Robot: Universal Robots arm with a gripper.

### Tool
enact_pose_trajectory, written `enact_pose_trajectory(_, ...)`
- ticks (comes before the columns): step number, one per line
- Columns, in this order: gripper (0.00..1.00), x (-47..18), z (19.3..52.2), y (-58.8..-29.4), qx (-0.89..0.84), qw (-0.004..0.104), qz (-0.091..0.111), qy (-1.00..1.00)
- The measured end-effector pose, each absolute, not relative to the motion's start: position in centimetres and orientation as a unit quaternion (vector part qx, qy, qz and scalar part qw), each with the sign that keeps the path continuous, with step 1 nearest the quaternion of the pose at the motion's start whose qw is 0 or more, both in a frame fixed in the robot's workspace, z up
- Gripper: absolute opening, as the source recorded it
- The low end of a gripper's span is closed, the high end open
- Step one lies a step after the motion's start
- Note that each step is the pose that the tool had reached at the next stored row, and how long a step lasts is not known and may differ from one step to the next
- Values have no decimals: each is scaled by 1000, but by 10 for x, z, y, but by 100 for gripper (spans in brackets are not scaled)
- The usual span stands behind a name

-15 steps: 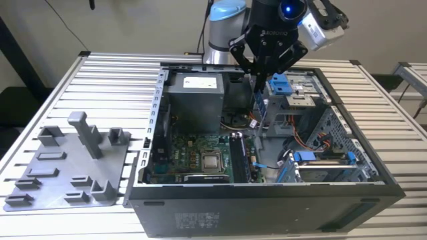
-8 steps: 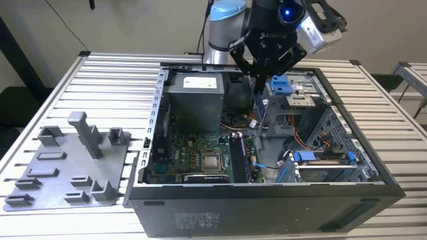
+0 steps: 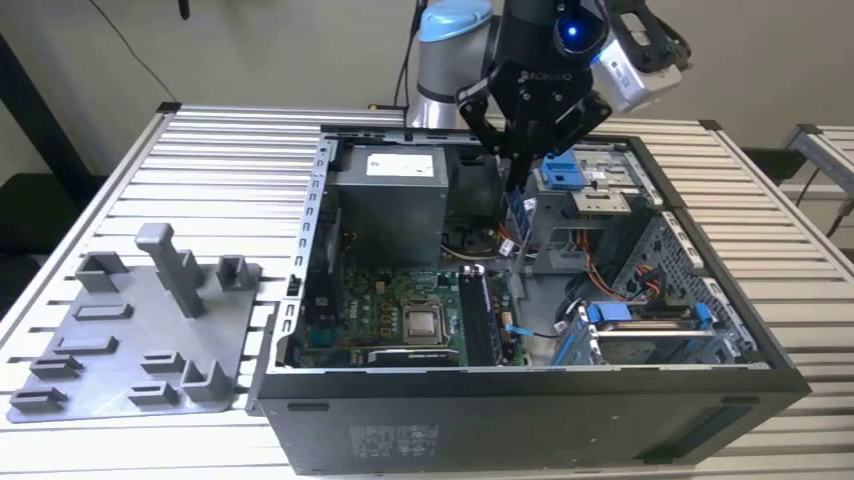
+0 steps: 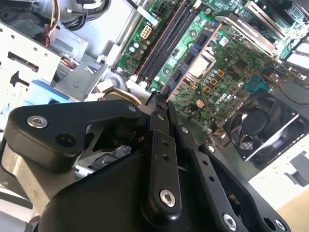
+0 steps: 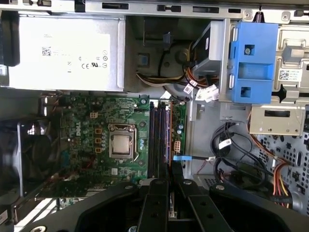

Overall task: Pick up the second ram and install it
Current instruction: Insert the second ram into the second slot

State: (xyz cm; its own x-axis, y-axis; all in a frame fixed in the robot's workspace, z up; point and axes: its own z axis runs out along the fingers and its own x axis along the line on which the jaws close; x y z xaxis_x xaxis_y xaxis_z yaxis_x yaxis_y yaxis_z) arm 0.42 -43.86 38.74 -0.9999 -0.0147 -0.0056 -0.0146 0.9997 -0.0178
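Observation:
My gripper (image 3: 513,165) hangs over the open computer case (image 3: 534,385), shut on the second ram (image 3: 514,200), a thin dark stick pointing down from the fingertips. In the first wrist view the ram shows edge-on as a narrow reddish line (image 4: 193,60) (image 5: 170,135) running out from the closed gripper (image 4: 161,99) (image 5: 167,169). It is held above the motherboard, close to the black memory slots (image 5: 157,140) (image 4: 166,41) (image 3: 477,315) and roughly in line with them. It is apart from the slots.
The grey power-supply box (image 3: 387,190) (image 5: 63,53) sits at the case's far end. A blue drive bracket (image 3: 567,170) (image 5: 253,58) and loose cables (image 5: 231,154) lie beside the slots. The processor (image 5: 120,145) and a fan (image 4: 260,123) lie on their other side. A grey holder plate (image 3: 134,330) lies outside the case.

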Motion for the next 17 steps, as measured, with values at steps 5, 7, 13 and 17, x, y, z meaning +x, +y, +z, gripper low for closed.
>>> enact_pose_trajectory(5, 14, 4, 385, -439, -7, 3, -9, 1000)
enact_pose_trajectory(7, 14, 4, 384, -439, -7, 3, -9, 1000)
enact_pose_trajectory(13, 14, 4, 382, -439, -7, 3, -9, 1000)
enact_pose_trajectory(17, 14, 4, 380, -439, -7, 3, -9, 1000)
